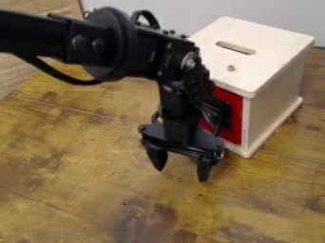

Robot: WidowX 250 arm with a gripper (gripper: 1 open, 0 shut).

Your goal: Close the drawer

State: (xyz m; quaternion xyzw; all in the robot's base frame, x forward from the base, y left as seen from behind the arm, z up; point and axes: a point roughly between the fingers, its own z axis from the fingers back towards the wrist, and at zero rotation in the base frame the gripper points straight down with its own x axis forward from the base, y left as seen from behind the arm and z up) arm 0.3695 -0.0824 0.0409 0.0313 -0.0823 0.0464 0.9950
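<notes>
Drawer (230, 106): sitting in the near-left side of the cabinet (268, 59); its red front is facing the arm, partly hidden behind it. The handle is hard to separate from the black gripper parts, so its exact position is not readable.

Progress: the drawer is looking closed or nearly so; no pale interior or box side is showing outside the cabinet. The arm is blocking part of the view, so a small gap cannot be ruled out.

Left to do: probably little or nothing; at most a light final push on the red front, then backing off. Full closure is needing a clearer view.

Arm (124, 43): reaching in from the far left, running across the top of the scene, then bending down in front of the cabinet.

Gripper (181, 167): pointing down over the wood table (76, 180), just left of and nearer than the cabinet. Height above the table is not readable.

Claw: two fingers are standing apart, tips down, with nothing visible between them.

Contact: the body above the fingers is overlapping the red front in view; whether it is touching or only passing in front, cannot tell.

Risk: moving sideways while close to the handle could be catching it and pulling the drawer back out.
</notes>
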